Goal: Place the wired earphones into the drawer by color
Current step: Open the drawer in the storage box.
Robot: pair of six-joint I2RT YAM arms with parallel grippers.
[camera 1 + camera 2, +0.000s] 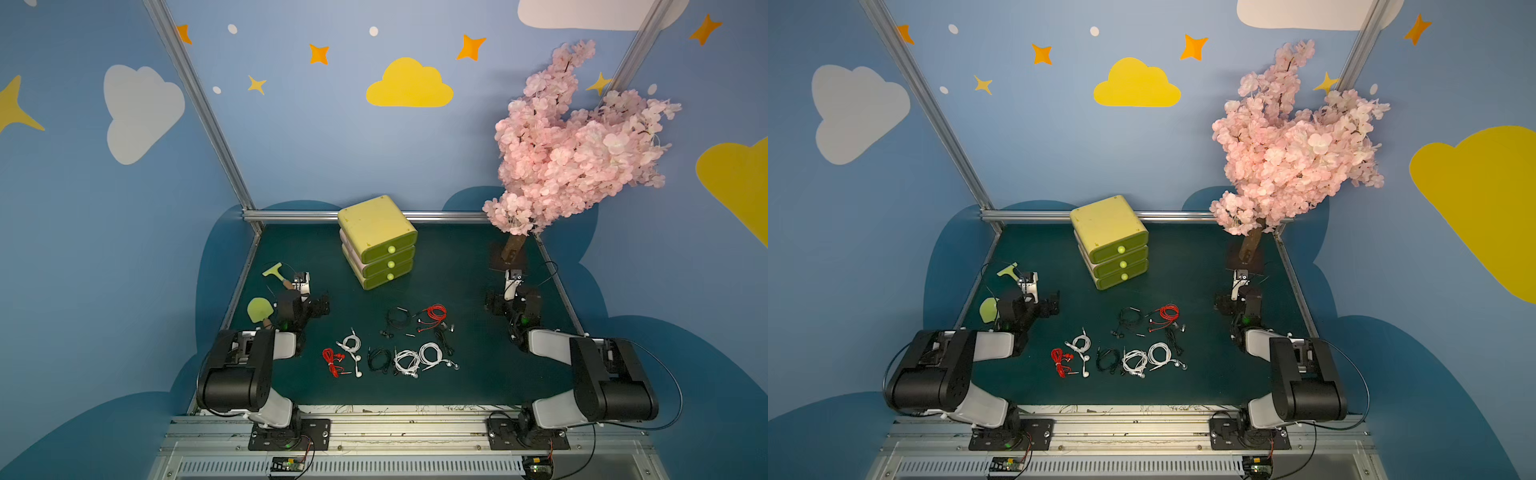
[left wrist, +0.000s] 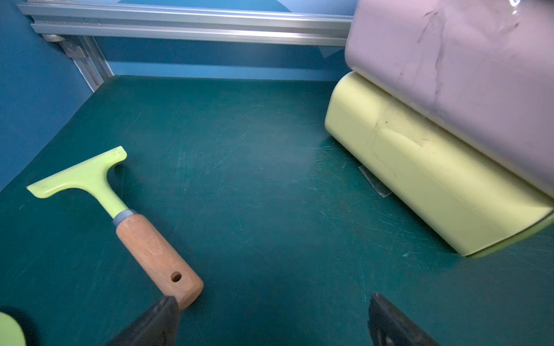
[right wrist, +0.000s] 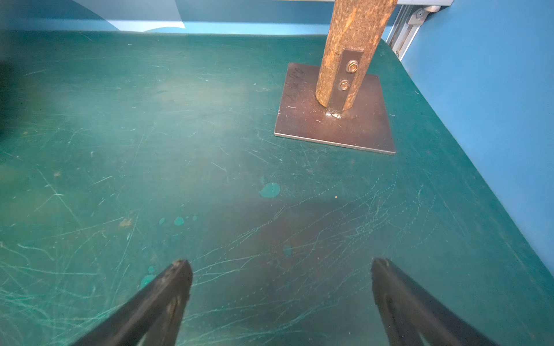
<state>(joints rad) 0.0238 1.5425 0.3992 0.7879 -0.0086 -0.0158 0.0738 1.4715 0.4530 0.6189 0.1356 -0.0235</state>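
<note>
Zero of eight wired earphones (image 1: 406, 360) stowed: two red, three black, three white coils loose on the green mat (image 1: 457, 270) before the yellow-green drawer cabinet (image 1: 376, 224), all three drawers (image 1: 384, 252) shut; left gripper (image 2: 272, 299) and right gripper (image 3: 281, 263) spread wide, empty, well apart from them.
</note>
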